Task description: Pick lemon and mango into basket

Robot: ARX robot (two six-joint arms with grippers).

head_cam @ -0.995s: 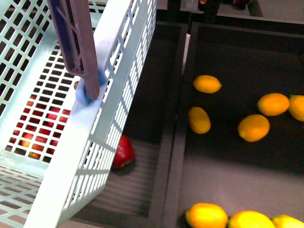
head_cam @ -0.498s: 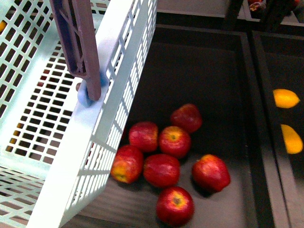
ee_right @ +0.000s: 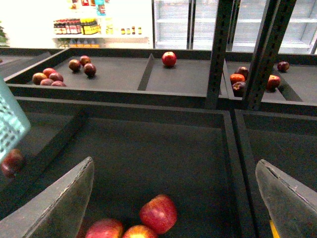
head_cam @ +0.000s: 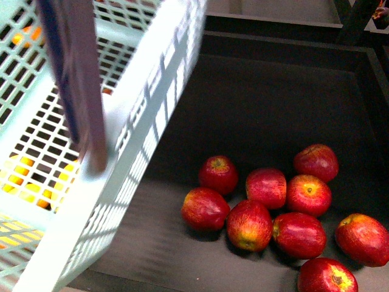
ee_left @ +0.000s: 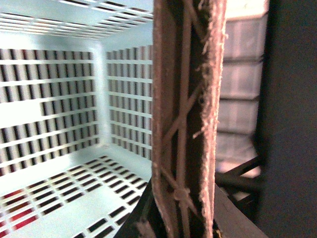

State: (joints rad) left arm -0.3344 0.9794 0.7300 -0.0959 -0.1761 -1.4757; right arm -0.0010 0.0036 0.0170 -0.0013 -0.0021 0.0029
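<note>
The yellow fruits seen on the right half a second ago have left the front view, and the red apples [head_cam: 267,201] now lie further right. Yellow-orange fruit [head_cam: 24,182] shows through the slats at the near left of the basket [head_cam: 140,115], too blurred to tell lemon from mango. A brown ribbed handle [head_cam: 79,85] crosses the basket. The left wrist view shows this handle [ee_left: 183,124] close up, but I cannot tell whether the left jaws are closed on it. The right jaws stand wide apart, with grey fingers [ee_right: 54,203] above the dark bin [ee_right: 148,148] of apples.
</note>
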